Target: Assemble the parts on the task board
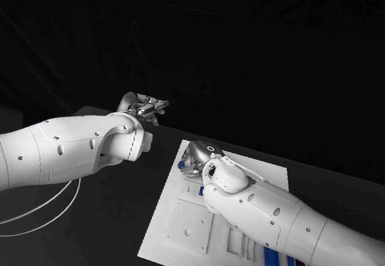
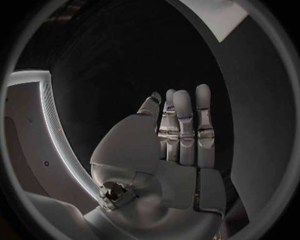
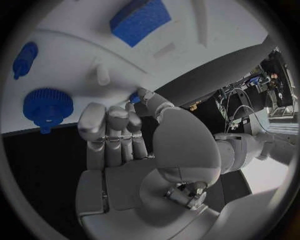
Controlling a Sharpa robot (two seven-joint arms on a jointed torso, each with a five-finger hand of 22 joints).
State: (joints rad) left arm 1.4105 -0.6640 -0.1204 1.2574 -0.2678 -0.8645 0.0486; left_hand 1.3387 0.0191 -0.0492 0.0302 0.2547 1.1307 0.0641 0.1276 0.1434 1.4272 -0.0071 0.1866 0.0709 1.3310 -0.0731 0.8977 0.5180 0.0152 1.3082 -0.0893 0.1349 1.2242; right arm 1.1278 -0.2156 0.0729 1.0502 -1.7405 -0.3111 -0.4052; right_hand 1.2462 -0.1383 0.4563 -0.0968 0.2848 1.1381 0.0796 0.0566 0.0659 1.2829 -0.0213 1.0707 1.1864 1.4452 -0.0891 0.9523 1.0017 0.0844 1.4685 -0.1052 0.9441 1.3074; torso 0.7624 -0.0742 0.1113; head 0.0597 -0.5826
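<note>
Table (image 1: 107,227), black and flat, carries the white rectangular task board (image 1: 181,235) at its middle, long axis running from the near edge toward the far edge. Right hand (image 1: 204,157), silver and many-fingered, sits over the board's far end, and is clearly the nearer hand to the work. Its wrist view shows the fingers (image 3: 109,125) curled close together with a small blue part (image 3: 134,98) at the thumb tip, apparently pinched; the contact itself is hard to confirm. Left hand (image 2: 169,145) is raised off the board beyond its far left corner, fingers straight and side by side, holding nothing. Blue round knurled part (image 3: 47,105), blue block (image 3: 140,20) and blue peg (image 3: 24,59) lie on the board ahead of the right hand. Further blue pieces (image 1: 272,259) at the near right edge are partly hidden by the right arm.
</note>
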